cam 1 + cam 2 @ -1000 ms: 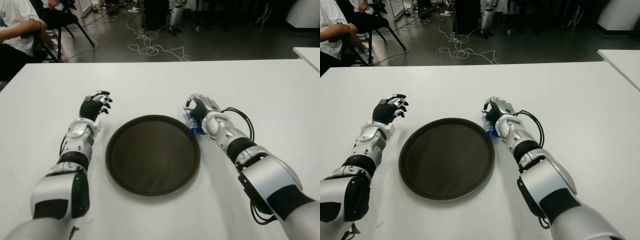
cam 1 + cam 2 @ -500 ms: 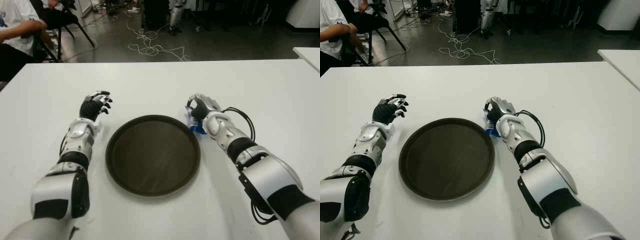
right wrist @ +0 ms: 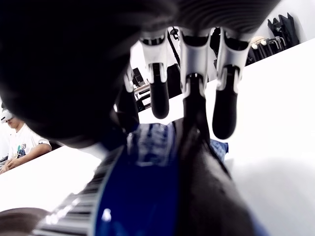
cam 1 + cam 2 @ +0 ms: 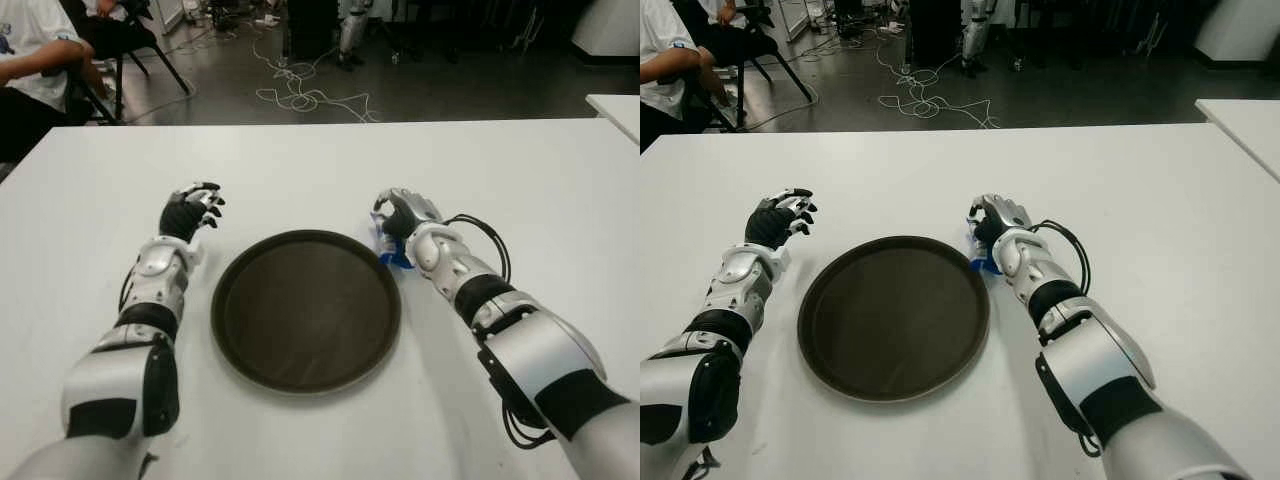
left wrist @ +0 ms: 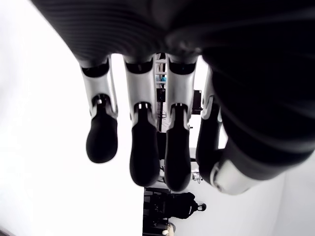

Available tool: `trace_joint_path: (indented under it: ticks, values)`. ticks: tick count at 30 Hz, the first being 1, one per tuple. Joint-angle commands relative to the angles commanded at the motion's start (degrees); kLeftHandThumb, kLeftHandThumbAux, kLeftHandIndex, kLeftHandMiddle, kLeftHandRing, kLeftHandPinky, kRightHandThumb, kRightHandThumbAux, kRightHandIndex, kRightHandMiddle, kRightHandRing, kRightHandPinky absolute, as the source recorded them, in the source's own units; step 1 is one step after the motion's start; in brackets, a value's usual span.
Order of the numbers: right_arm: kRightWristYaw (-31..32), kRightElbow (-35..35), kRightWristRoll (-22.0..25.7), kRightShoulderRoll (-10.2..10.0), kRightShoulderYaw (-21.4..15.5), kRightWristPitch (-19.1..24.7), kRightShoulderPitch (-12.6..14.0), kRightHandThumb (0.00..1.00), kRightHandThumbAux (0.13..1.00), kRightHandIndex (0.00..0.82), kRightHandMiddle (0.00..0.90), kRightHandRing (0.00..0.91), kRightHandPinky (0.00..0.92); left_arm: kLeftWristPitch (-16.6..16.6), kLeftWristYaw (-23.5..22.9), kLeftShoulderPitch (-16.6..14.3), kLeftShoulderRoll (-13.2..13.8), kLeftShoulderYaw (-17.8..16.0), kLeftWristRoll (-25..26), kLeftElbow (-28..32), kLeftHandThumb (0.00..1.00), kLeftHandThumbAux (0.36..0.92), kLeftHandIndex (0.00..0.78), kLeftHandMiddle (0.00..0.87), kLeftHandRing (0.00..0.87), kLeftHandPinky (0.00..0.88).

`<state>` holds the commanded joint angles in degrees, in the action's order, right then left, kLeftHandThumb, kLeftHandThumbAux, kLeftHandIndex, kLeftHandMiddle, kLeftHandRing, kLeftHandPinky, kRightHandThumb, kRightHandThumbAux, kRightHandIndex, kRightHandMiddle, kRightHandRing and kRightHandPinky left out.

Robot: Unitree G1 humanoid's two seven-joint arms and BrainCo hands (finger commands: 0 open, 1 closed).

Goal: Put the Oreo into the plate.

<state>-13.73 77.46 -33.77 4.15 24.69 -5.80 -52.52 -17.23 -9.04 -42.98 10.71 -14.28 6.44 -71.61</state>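
The Oreo is a blue packet lying on the white table, right against the right rim of the round dark plate. My right hand sits over the packet's far end. In the right wrist view the fingers curl down around the blue Oreo, with the thumb pressed along it. Most of the packet is hidden under the palm. My left hand shows to the left of the plate, its fingers loosely bent and holding nothing.
A seated person is at the far left beyond the table. Cables lie on the floor behind. The corner of a second white table shows at the right edge.
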Motion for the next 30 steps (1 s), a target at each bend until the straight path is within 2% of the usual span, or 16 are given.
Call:
trace_joint_path:
  ticks: [4,9,15,17,18,20,21,22,25,30]
  values:
    - [0.4,-0.1,-0.1,0.0,0.1,0.4,-0.2,0.023,0.813,0.134,0.167,0.186,0.177,0.2,0.0,0.0,0.0,-0.1,0.0,0.0,0.696,0.717,0.425,0.590,0.627,0.674]
    - [1.2,-0.1,0.0,0.0,0.1,1.2,-0.3,0.000,0.814,0.106,0.127,0.137,0.144,0.0,0.5,-0.1,-0.1,0.0,-0.2,0.1,0.696,0.717,0.424,0.577,0.620,0.672]
    - [0.8,-0.1,0.3,0.0,-0.3,1.5,-0.3,0.000,0.825,0.171,0.162,0.168,0.184,0.3,0.6,-0.1,-0.2,-0.1,-0.1,0.1,0.697,0.717,0.424,0.577,0.621,0.671]
    - [0.2,-0.2,0.3,0.0,-0.3,1.3,-0.2,0.000,0.833,0.214,0.193,0.204,0.235,0.3,0.6,-0.2,-0.2,-0.1,0.0,0.1,0.697,0.717,0.424,0.579,0.622,0.672]
    - [-0.1,-0.2,0.3,0.0,-0.4,1.2,-0.2,0.000,0.848,0.269,0.254,0.283,0.318,0.4,0.6,-0.2,-0.2,-0.2,0.0,0.1,0.697,0.717,0.424,0.579,0.621,0.671]
    - [-1.1,-0.3,0.5,0.0,-0.6,0.6,-0.3,0.000,0.864,0.331,0.332,0.371,0.405,0.5,0.6,-0.2,-0.2,-0.2,0.1,0.1,0.698,0.716,0.424,0.578,0.619,0.668]
    - [-1.6,-0.4,0.6,0.0,-0.7,0.4,-0.4,0.029,0.870,0.397,0.435,0.460,0.479,0.5,0.6,-0.2,-0.2,-0.2,0.1,0.1,0.698,0.716,0.424,0.577,0.618,0.668]
    - [-1.9,-0.4,0.6,0.0,-0.8,0.3,-0.4,0.054,0.873,0.440,0.501,0.517,0.526,0.5,0.6,-0.3,-0.3,-0.3,0.1,0.1,0.698,0.716,0.424,0.576,0.618,0.667]
    - [-3.6,-0.6,0.9,-0.1,-1.2,-0.2,-0.7,0.100,0.873,0.507,0.607,0.608,0.599,0.4,0.6,-0.2,-0.3,-0.1,-0.1,0.1,0.697,0.716,0.424,0.580,0.621,0.670]
    - [-5.7,-0.7,1.3,-0.3,-1.7,-0.7,-0.6,0.133,0.870,0.561,0.690,0.684,0.669,0.4,0.8,-0.2,-0.2,-0.1,-0.2,0.1,0.696,0.717,0.424,0.584,0.623,0.671]
